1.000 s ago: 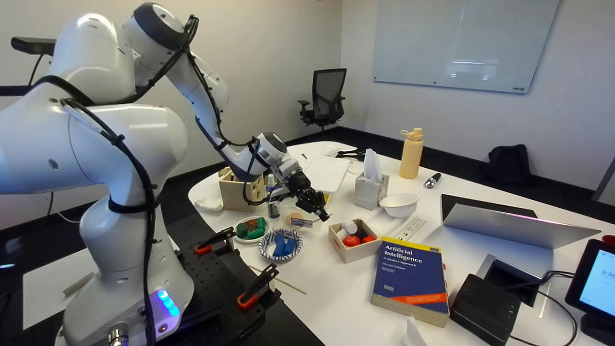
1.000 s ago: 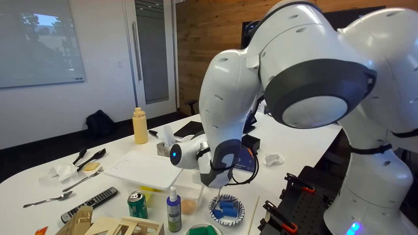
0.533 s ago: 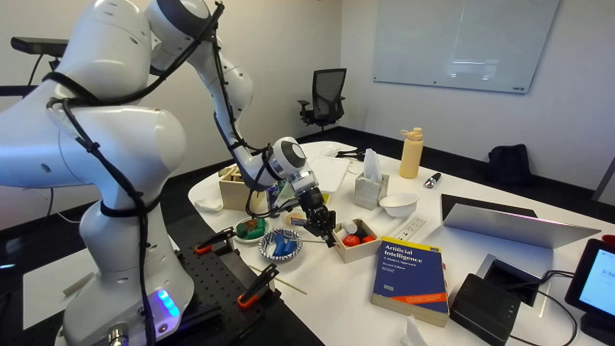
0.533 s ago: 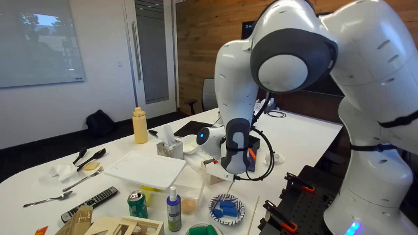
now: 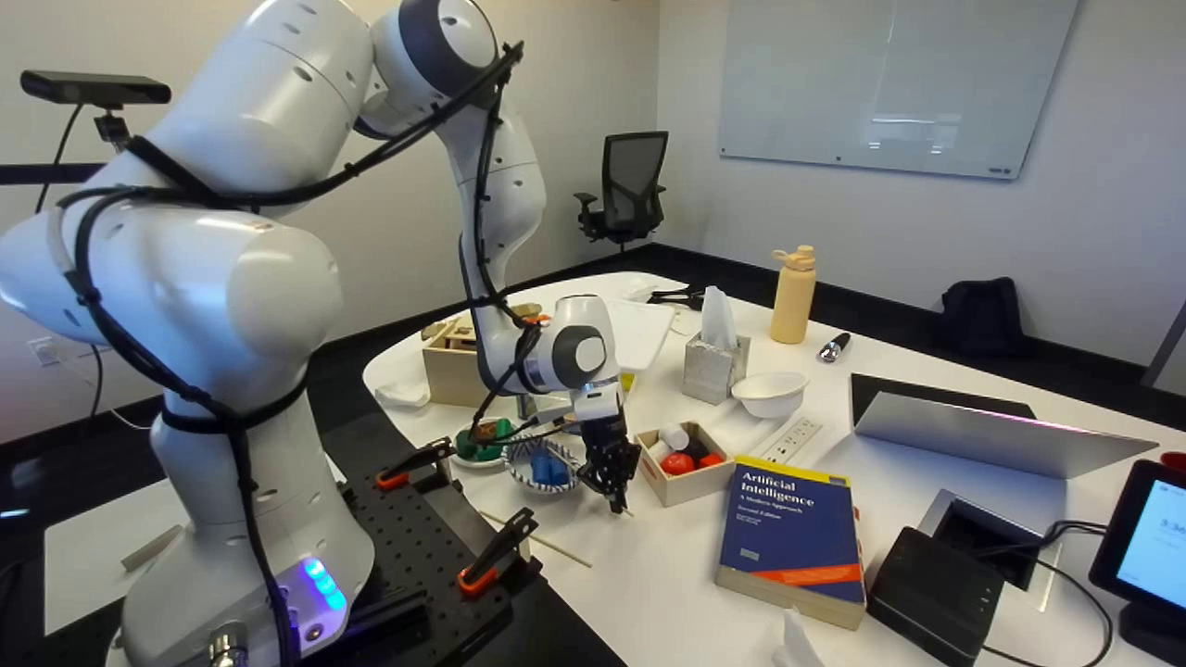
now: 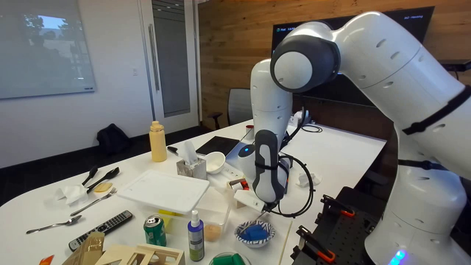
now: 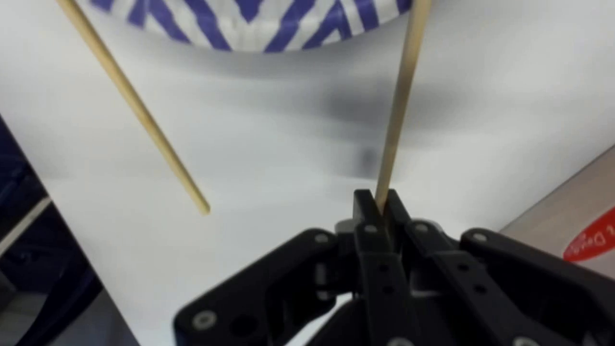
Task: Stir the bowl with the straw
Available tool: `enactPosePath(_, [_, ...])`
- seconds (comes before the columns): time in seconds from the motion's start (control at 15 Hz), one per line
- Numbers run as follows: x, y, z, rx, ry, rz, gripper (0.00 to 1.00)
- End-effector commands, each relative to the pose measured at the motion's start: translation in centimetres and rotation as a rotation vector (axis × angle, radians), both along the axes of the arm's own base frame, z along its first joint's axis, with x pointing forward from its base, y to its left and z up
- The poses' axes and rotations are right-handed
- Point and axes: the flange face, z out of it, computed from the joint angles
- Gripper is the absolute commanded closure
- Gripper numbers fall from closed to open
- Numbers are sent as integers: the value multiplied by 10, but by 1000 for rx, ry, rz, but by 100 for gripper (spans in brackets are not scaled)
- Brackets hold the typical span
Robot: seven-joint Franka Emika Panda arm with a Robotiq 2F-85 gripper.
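The bowl (image 5: 519,476) is small and round with a blue-and-white zigzag pattern and holds several blue pieces (image 6: 255,233). It looks slightly tilted in both exterior views; part of its wall (image 7: 269,26) shows at the top of the wrist view. My gripper (image 7: 379,199) is shut on the straw (image 7: 401,96), a thin wooden stick. The straw (image 6: 258,217) slants down from the gripper over the rim into the bowl; its far end is not clear. In an exterior view my gripper (image 5: 619,508) is low above the table, beside the bowl.
A second wooden stick (image 7: 149,120) lies on the table by the bowl. A wooden box (image 5: 686,488) with red and white items stands near the gripper. A plate (image 5: 470,463) with green pieces adjoins the bowl. A blue book (image 5: 797,528), clamps (image 5: 500,551) and spray bottle (image 6: 196,239) are around.
My gripper, holding the straw, has swung around the bowl, away from the plastic box and spray bottle, and is lower. The straw's direction has turned with it. The bowl has tilted slightly.
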Motion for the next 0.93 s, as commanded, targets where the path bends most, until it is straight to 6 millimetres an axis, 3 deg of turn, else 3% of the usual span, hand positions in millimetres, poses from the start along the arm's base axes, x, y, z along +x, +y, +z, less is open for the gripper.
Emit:
enactPosePath(0.0, [3, 0, -3, 136, -34, -28, 98])
enactPosePath(0.13, [3, -5, -5, 178, -34, -45, 98])
enactPosePath(0.2, [3, -9, -3, 191, -38, -59, 69])
enactPosePath(0.27, [3, -13, -2, 196, -40, -68, 68])
enactPosePath(0.4, [2, -16, -2, 217, -44, -84, 55])
enactPosePath(0.87, [1, -14, -6, 246, -45, -109, 2])
